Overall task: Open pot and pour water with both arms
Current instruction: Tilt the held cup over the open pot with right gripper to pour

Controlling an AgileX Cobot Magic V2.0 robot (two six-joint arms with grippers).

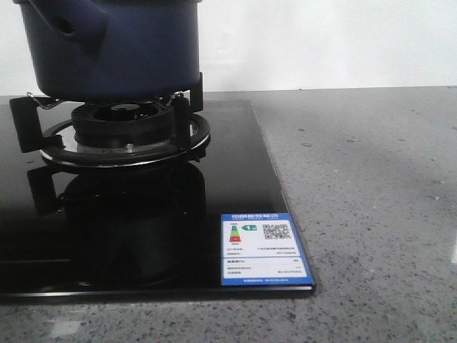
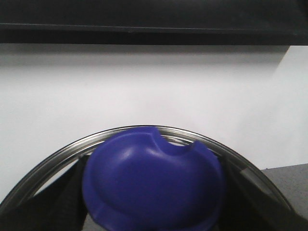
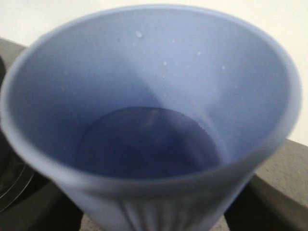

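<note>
We can see the pot (image 1: pixel 111 46) sitting on the black burner stand (image 1: pixel 121 136) of the stove (image 1: pixel 143 236), at the back left of the gray counter (image 1: pixel 371 200). It sits there so it stays steady while water goes in. Its top is cut off in the front view, so we cannot tell from there if it is open.

In our left wrist view a blue knob (image 2: pixel 154 180) sits on a clear lid with a shiny metal rim (image 2: pixel 57 151). The white wall is behind it, so we think the lid is lifted away from the pot to make room for pouring. Dark finger parts show on both sides of the knob, so our left claw looks clamped on it.

In our right wrist view we look down into a light blue cup (image 3: pixel 144 120). Little drops cling to its inside wall. It looks almost empty, but we are not sure. The cup fills the view and hides part of the right claw, so we cannot tell if it is squeezing, though we guess it holds the cup
</note>
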